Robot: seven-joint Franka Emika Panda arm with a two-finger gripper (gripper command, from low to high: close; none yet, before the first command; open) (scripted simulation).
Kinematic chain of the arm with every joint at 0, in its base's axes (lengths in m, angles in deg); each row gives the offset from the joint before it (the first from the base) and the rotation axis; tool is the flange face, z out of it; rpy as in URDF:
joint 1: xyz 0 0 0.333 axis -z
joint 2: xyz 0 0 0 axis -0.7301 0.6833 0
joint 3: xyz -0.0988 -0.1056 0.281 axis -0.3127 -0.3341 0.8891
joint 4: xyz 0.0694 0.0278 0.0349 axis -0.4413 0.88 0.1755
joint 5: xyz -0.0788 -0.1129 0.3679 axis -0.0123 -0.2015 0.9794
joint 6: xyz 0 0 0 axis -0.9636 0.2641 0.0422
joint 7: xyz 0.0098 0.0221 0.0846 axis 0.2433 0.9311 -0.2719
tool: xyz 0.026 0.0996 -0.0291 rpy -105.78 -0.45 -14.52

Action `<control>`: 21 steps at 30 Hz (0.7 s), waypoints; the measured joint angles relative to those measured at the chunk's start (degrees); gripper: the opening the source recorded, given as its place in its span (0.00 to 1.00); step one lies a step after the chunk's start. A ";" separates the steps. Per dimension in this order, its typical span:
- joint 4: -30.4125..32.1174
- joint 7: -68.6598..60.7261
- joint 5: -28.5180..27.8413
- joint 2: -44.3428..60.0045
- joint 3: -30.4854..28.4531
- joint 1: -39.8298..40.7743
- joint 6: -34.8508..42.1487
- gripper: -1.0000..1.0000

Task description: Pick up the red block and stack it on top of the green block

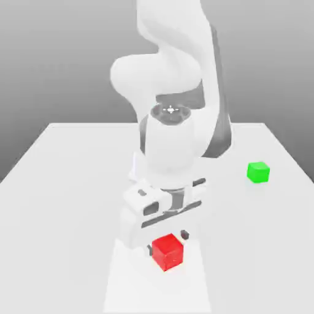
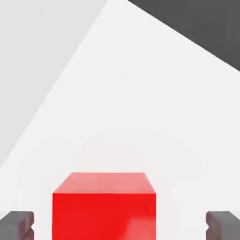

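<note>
The red block (image 1: pixel 167 252) rests on the white table (image 1: pixel 67 184) near its front edge. My gripper (image 1: pixel 167 243) has come down over it and stands open. In the hand view the red block (image 2: pixel 104 208) sits between the two dark fingertips (image 2: pixel 17 225), with a clear gap on each side, so neither pad touches it. The gripper (image 2: pixel 120 226) straddles the cube. The green block (image 1: pixel 258 172) lies alone on the table toward the exterior view's right, farther back and well apart from the arm.
The white arm (image 1: pixel 175 92) rises behind the red block and hides the middle of the table behind it. The table's far edge (image 1: pixel 92 125) meets a grey backdrop. A paler strip (image 1: pixel 126 288) runs along the table under the gripper.
</note>
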 joint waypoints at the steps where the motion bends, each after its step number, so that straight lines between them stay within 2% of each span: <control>1: 0.00 -0.46 0.70 0.96 0.73 0.54 -0.80 0.50; 2: 0.02 -0.83 1.29 1.93 1.56 1.21 -1.63 0.50; 3: 0.06 -1.24 1.96 2.90 2.33 1.78 -2.44 0.00; 10: 0.05 -1.14 1.88 3.10 2.60 2.05 -2.55 0.00; 21: 0.46 3.38 -4.80 -6.08 -1.60 -0.39 5.20 0.00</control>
